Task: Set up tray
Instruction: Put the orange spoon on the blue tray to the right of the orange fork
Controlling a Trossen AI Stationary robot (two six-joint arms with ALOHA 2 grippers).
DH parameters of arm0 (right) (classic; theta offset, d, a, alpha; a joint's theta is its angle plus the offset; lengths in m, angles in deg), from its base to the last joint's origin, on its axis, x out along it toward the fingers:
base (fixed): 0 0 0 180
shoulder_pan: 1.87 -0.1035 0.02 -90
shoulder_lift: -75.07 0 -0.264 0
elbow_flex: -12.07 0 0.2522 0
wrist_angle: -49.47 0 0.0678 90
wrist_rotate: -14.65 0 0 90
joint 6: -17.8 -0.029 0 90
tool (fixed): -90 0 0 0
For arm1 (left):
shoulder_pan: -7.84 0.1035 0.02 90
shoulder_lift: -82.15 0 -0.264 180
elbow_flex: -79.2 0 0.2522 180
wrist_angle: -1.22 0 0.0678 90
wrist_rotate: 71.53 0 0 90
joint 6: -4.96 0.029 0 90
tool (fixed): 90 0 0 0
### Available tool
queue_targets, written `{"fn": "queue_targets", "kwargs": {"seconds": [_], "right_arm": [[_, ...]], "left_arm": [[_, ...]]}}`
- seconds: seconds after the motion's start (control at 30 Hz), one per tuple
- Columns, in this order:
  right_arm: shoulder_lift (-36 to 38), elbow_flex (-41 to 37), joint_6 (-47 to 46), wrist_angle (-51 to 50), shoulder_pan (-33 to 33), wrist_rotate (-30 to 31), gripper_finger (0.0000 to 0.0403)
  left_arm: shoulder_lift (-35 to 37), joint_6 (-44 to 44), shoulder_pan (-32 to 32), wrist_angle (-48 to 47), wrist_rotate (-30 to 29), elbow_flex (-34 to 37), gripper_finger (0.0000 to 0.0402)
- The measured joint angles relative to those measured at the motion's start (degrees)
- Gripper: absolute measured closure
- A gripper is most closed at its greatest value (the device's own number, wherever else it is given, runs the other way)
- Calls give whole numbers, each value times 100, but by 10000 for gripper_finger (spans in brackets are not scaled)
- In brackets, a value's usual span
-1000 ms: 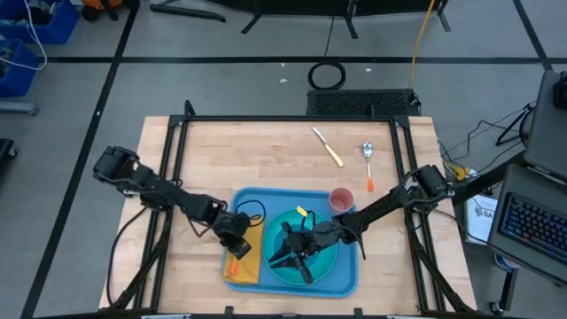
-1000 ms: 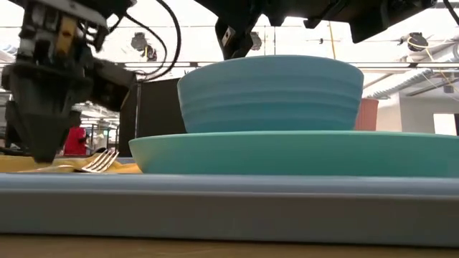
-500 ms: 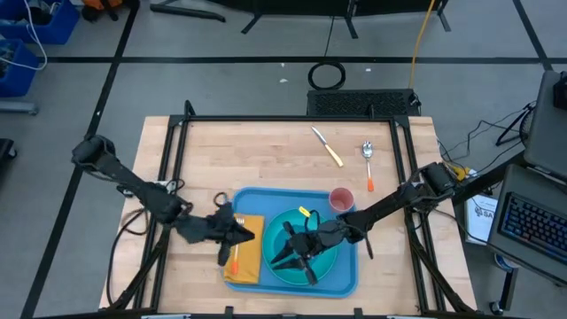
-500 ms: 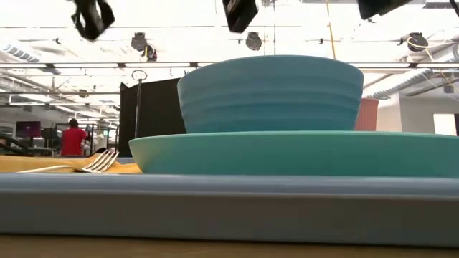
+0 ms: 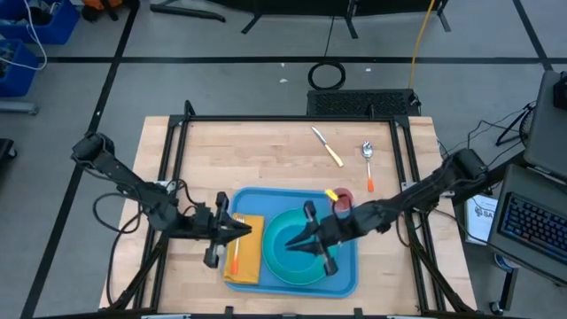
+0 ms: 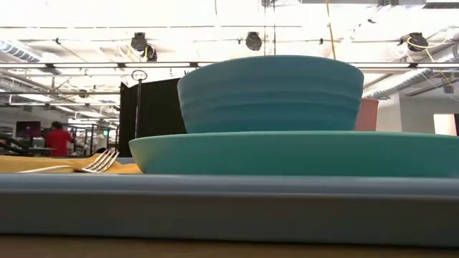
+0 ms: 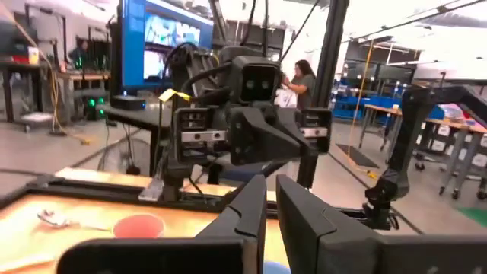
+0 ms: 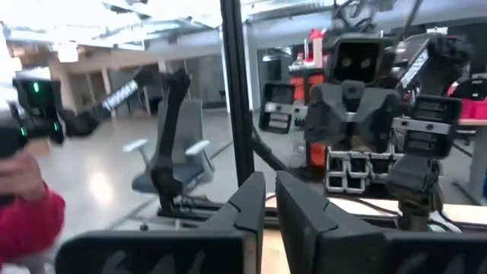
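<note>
The light-blue tray (image 5: 292,195) lies at the table's near middle. On it rests a turquoise plate (image 6: 294,152) with a bowl (image 6: 270,93) standing in it. To their left, a fork (image 5: 236,257) lies on a yellow napkin (image 5: 246,264). A pink cup (image 5: 342,200) stands in the tray's far right corner. My left gripper (image 5: 246,229) hovers level above the napkin, shut and holding nothing. My right gripper (image 5: 292,243) hovers level above the bowl, also shut on nothing. The two point at each other, and each shows in the other's wrist view.
A knife (image 5: 326,146) and a spoon (image 5: 368,164), both with orange handles, lie on the bare wood beyond the tray. A black frame (image 5: 292,118) runs round the table. A person in red (image 6: 57,140) stands far off in the room.
My left gripper has risen off the napkin beside the fork and tipped from pointing down to level. My right gripper has lifted away from the bowl and its spread fingers have shut. Both have left the low view upward.
</note>
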Motion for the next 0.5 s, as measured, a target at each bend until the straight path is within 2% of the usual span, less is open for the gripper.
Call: {"fn": "queue_targets", "kwargs": {"seconds": [0.13,0.3,0.4,0.5], "right_arm": [[198,-24,-398,2,42,-8,385],[215,-24,-394,580,95,238,384],[267,-27,114,671,116,442,392],[313,-29,943,827,116,290,401]], "left_arm": [[-7,84,124,70,-128,0,366],[-7,45,250,166,-76,0,366],[-4,45,224,162,53,0,366],[-4,62,225,188,69,0,366]]}}
